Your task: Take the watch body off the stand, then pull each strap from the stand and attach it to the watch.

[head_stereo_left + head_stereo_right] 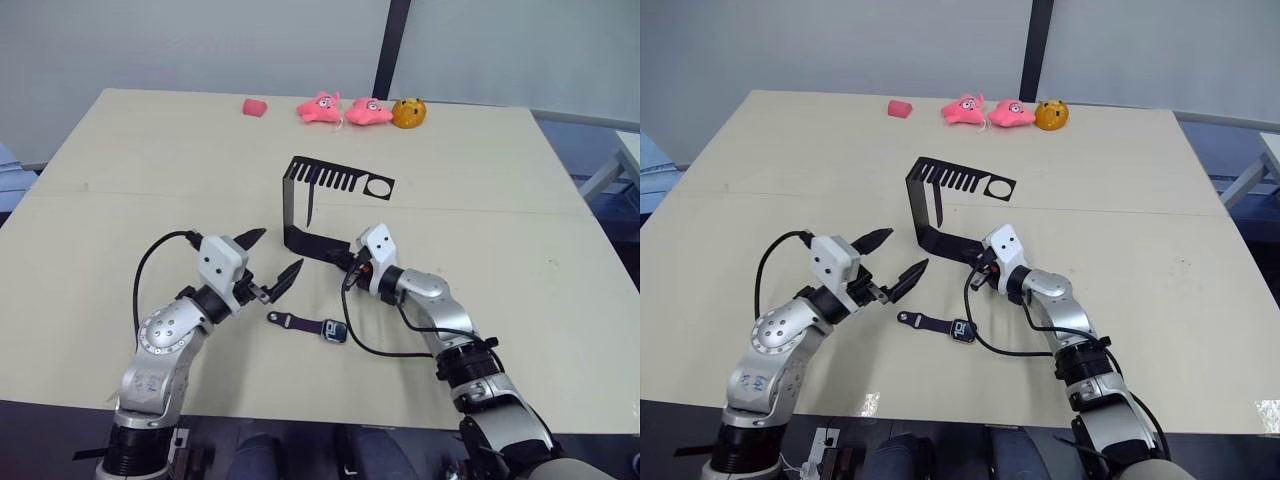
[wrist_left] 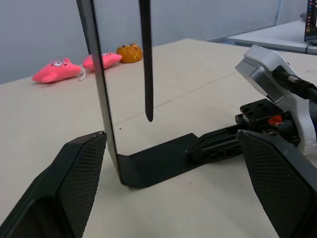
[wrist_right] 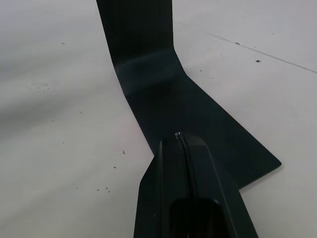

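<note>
Watch (image 1: 333,331), one strap (image 1: 293,321) fitted, lies on the table (image 1: 520,180); the other hangs limp from the stand (image 1: 300,215). Left gripper (image 1: 270,262) spread; right gripper (image 3: 181,141) pressed together on the foot (light, tippy). Pinch the strap low.

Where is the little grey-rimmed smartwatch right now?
In the head views, the small grey-rimmed watch body lies flat on the beige table, one dark strap attached, between the two grippers and nearer the robot than the black metal stand.
</note>
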